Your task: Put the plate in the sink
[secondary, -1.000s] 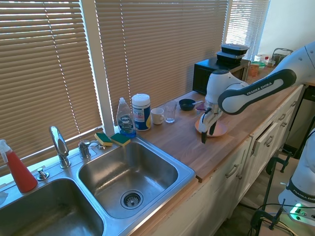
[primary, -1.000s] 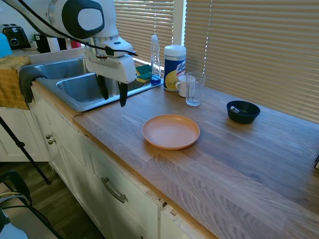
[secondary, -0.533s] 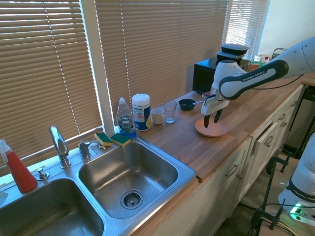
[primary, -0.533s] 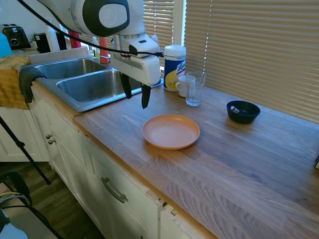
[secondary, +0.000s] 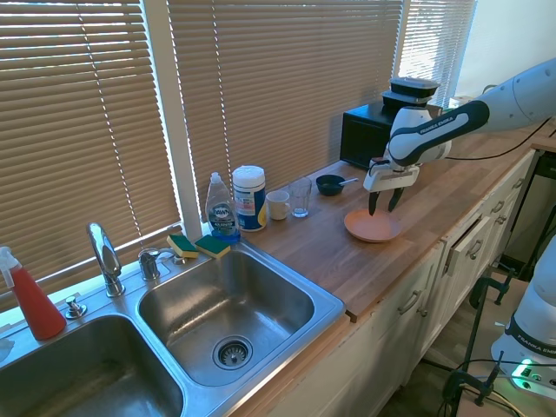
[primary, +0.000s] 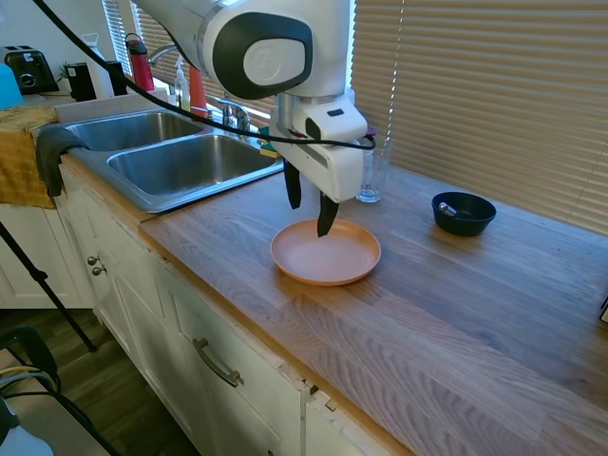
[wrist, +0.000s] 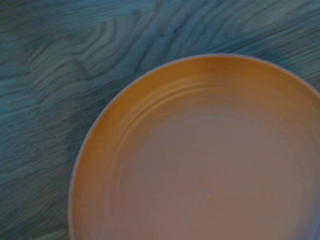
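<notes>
The peach-orange plate (primary: 326,253) (secondary: 373,225) lies flat on the wooden counter, well to the right of the sink in the first exterior view. My gripper (primary: 309,206) (secondary: 386,201) hangs open just above the plate's sink-side part, its fingers pointing down and holding nothing. In the wrist view the plate (wrist: 205,160) fills most of the picture, with wood grain around its rim. The two-basin steel sink (primary: 161,161) (secondary: 221,313) is set into the counter's end, with a curved chrome faucet (secondary: 104,256) behind it.
A clear glass (primary: 371,176), white mug (secondary: 278,205), wipes canister (secondary: 248,197) and dish-soap bottle (secondary: 221,208) stand near the window. A dark blue bowl (primary: 463,213) sits beyond the plate. Sponges (secondary: 198,247) lie on the sink's rim. A microwave (secondary: 373,130) stands at the counter's far end.
The arm has swung from beside the sink along the counter and now hovers over the plate. The gripper stayed open; the plate has not moved.
</notes>
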`<move>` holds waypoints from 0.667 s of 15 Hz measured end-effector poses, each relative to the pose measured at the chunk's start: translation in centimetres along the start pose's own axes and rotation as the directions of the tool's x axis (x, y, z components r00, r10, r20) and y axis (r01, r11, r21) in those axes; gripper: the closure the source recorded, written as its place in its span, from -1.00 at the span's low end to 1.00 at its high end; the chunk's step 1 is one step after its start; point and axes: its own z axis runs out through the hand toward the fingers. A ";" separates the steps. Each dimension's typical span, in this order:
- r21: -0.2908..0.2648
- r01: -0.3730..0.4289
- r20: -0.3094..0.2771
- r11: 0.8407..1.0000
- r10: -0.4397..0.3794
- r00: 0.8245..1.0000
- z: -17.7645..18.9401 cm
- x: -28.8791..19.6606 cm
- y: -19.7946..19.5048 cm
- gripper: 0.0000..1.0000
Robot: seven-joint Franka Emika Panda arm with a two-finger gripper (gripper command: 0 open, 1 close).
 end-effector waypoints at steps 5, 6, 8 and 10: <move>0.004 -0.104 0.032 0.995 0.103 0.994 1.7 4.9 3.2 -1.00; 0.009 -0.107 0.044 0.994 0.107 0.993 2.6 5.5 3.4 -1.00; 0.016 -0.105 0.065 0.994 0.104 0.992 4.5 6.3 3.2 -1.00; 0.020 -0.104 0.083 0.994 0.102 0.991 5.9 6.9 2.8 1.00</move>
